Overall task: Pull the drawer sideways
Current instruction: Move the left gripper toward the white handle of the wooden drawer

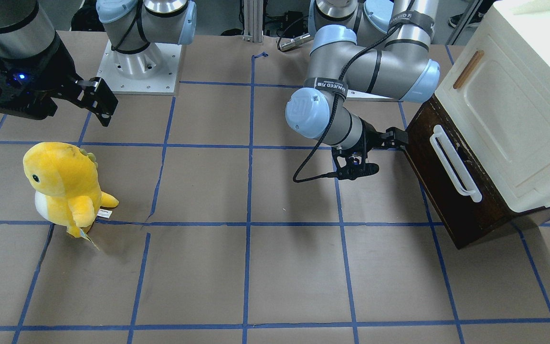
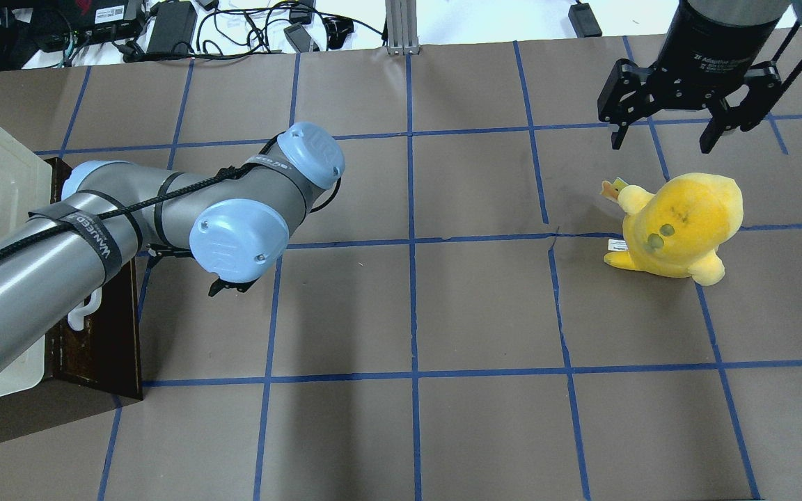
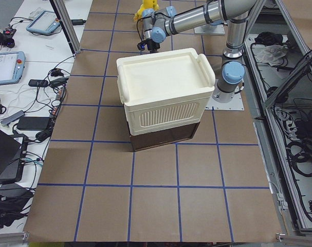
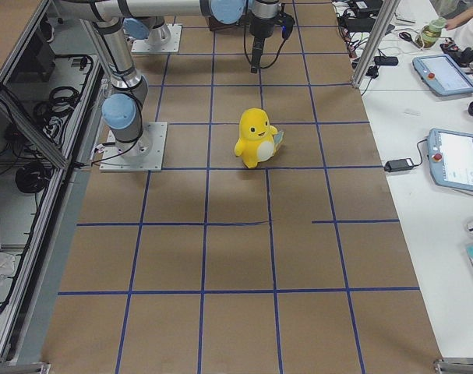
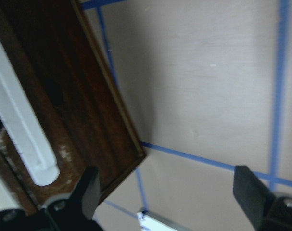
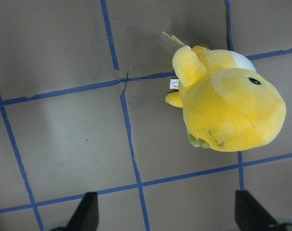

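The drawer (image 1: 451, 210) has a dark brown wooden front and a long white bar handle (image 1: 454, 162). It sits under a cream cabinet at the table's end on my left. Its front lies close against the cabinet. My left gripper (image 1: 396, 138) is open and empty at the far corner of the drawer front. In the left wrist view the handle (image 5: 20, 130) ends just above one finger (image 5: 85, 192), and the other finger (image 5: 251, 190) hangs over bare table. My right gripper (image 2: 665, 136) is open and empty, raised beyond the plush toy.
A yellow plush dinosaur (image 1: 62, 186) stands on the table's right half, below my right gripper (image 6: 165, 216). The cream cabinet (image 1: 518, 95) has a panelled door with a small wooden handle (image 1: 468, 69). Blue tape lines grid the brown table (image 1: 256, 267).
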`<action>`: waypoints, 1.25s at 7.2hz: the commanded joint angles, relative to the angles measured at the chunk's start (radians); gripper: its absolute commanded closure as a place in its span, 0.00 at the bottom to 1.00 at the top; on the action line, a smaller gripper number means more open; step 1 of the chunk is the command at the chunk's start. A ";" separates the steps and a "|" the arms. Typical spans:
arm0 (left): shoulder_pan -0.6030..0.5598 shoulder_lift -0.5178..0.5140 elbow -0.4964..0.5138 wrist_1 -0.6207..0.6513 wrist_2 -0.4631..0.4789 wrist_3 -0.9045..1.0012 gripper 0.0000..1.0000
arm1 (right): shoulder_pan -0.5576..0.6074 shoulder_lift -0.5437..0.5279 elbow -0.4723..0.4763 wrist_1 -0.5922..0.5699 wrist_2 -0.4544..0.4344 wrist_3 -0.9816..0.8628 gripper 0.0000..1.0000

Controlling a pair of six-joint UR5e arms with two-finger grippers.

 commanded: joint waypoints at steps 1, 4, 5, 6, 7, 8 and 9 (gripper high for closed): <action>0.004 -0.064 -0.017 -0.023 0.185 -0.048 0.00 | -0.001 0.000 0.000 0.002 0.000 0.000 0.00; 0.041 -0.102 -0.017 -0.146 0.320 -0.089 0.00 | 0.000 0.000 0.000 0.000 0.000 0.000 0.00; 0.072 -0.104 -0.017 -0.175 0.337 -0.099 0.00 | 0.000 0.000 0.000 0.002 0.000 0.000 0.00; 0.092 -0.107 -0.017 -0.175 0.339 -0.099 0.00 | 0.000 0.000 0.000 0.000 0.000 0.000 0.00; 0.096 -0.109 -0.015 -0.177 0.357 -0.100 0.00 | -0.001 0.000 0.000 0.000 0.000 0.000 0.00; 0.113 -0.110 -0.017 -0.177 0.366 -0.100 0.00 | 0.000 0.000 0.000 0.000 0.000 0.000 0.00; 0.124 -0.110 -0.017 -0.180 0.379 -0.100 0.01 | 0.000 0.000 0.000 0.000 0.000 0.000 0.00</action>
